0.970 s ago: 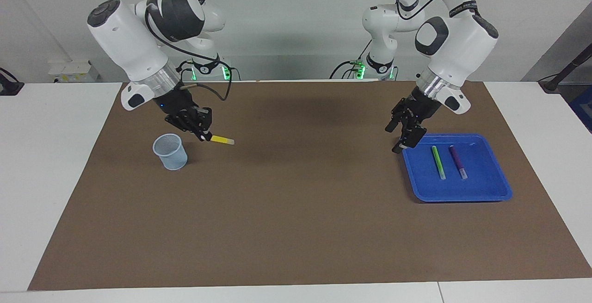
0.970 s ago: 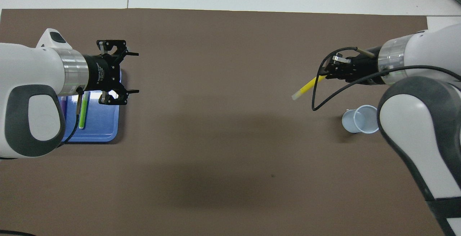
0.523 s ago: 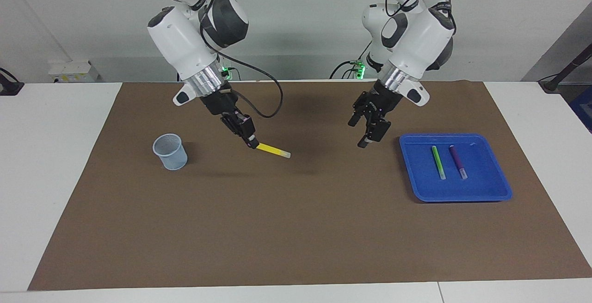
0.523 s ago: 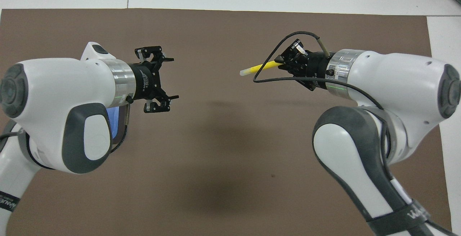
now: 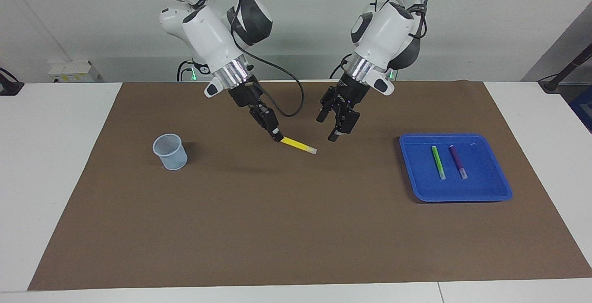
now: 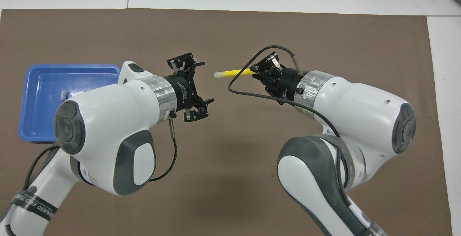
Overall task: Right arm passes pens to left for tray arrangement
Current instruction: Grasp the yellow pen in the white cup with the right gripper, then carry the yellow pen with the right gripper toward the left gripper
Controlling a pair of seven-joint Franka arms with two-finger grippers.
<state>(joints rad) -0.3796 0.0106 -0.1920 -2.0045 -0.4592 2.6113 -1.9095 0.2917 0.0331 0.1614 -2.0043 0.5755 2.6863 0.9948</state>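
- Right gripper (image 5: 277, 137) pinches yellow pen (image 5: 299, 145) by one end, up over mat's middle; left gripper (image 5: 334, 125) gapes wide just beside pen's pale tip.
- Green pen (image 5: 438, 161), purple pen (image 5: 457, 161) lie in tray (image 5: 497, 191).
- Handover tip: left should straddle pen mid-barrel and clamp before right lets go.

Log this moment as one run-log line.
right end effector: shut on yellow pen, mid-mat | left end effector: open, empty, beside pen tip | blue tray: green pen, purple pen | handover: pending
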